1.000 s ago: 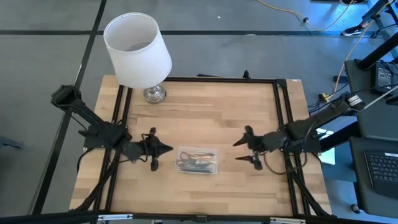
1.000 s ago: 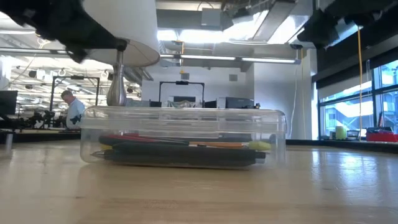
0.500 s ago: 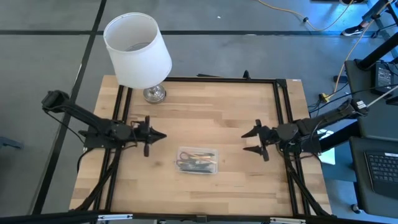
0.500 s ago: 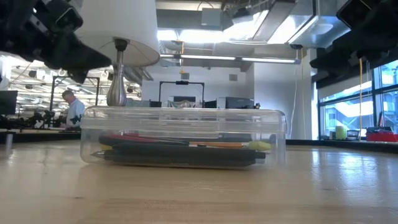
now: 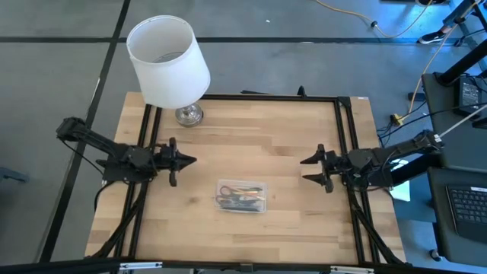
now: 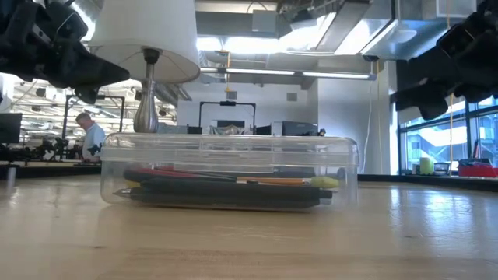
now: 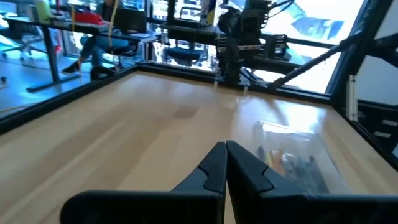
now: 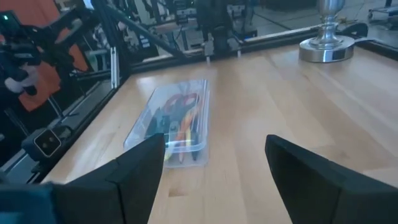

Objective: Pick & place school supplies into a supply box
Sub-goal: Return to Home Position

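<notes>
**Left gripper** point(image 5: 190, 160) – held over the left side of the table point(image 5: 251, 141), close to the left rail and pointing toward the centre. Its fingers point(image 7: 214, 169) are pressed together tip to tip with nothing between them. The box lies ahead of it and toward the front edge, well apart, with no contact.

**Lamp** point(image 5: 167, 57) – white shade on a metal foot, standing at the rear left corner. It is behind the left gripper and well apart from the box.

**Box** point(image 5: 242, 196) – clear plastic, lying flat on the wood a little in front of centre, long side running across the table. It sits between the two grippers, slightly forward of the line joining them, and neither touches it. In the low view the lid is down on the base. The supplies point(image 6: 226, 187) are inside:
- dark pens point(image 6: 233, 196) along the bottom
- orange and yellow pieces above them
- the red handles of the scissors point(image 8: 185, 101), seen from the right wrist

**Right gripper** point(image 5: 306, 170) – held over the right side of the table beside the right rail, pointing toward the centre. Its fingers point(image 8: 140, 168) are spread wide and empty. The box lies ahead of it and toward the front, well apart.

**Room** – in the low view a person point(image 6: 92, 138) sits far behind the table, to the left of the box.
</notes>
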### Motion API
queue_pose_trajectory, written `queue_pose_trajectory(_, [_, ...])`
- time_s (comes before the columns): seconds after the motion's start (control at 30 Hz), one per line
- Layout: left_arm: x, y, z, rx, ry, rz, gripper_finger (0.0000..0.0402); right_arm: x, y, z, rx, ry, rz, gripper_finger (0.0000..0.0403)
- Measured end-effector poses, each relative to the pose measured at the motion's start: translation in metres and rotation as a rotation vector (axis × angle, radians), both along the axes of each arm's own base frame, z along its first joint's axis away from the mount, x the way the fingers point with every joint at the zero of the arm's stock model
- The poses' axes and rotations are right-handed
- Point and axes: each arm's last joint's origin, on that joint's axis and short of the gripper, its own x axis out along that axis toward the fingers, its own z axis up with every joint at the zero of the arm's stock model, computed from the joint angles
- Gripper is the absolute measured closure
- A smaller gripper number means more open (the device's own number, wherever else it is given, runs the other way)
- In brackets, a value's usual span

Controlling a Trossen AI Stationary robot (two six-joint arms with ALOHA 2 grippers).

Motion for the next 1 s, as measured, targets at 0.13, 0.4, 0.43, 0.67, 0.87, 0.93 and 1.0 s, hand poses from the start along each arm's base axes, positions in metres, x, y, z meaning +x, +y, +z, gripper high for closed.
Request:
queue_pose_trajectory(0.13, [-0.004,0.003,0.000,0.004,0.001,0.030,0.0398,-0.003,-0.002,0.003,-0.017,-0.035,-0.002,0.0121])
queue_pose_trajectory(0.4, [-0.012,0.006,0.003,0.013,-0.032,0.049,0.0398,-0.011,-0.004,0.011,-0.085,-0.139,0.007,0.0121])
queue_pose_trajectory(0.43, [-0.013,0.006,0.004,0.023,-0.044,0.050,0.0398,-0.011,-0.004,0.012,-0.087,-0.151,0.008,0.0121])
queue_pose_trajectory(0.67, [-0.019,0.010,0.011,0.074,-0.110,0.118,0.0398,-0.013,-0.004,0.015,-0.126,-0.185,0.021,0.0121])
queue_pose_trajectory(0.87, [-0.023,0.014,0.015,0.103,-0.077,0.207,0.0398,-0.013,-0.004,0.015,-0.156,-0.186,0.016,0.0121])
queue_pose_trajectory(0.93, [-0.024,0.015,0.015,0.081,-0.056,0.209,0.0398,-0.013,-0.005,0.015,-0.162,-0.186,-0.013,0.0121])
queue_pose_trajectory(1.0, [-0.024,0.014,0.015,0.066,-0.057,0.199,0.0398,-0.013,-0.006,0.016,-0.178,-0.187,-0.025,0.0121])
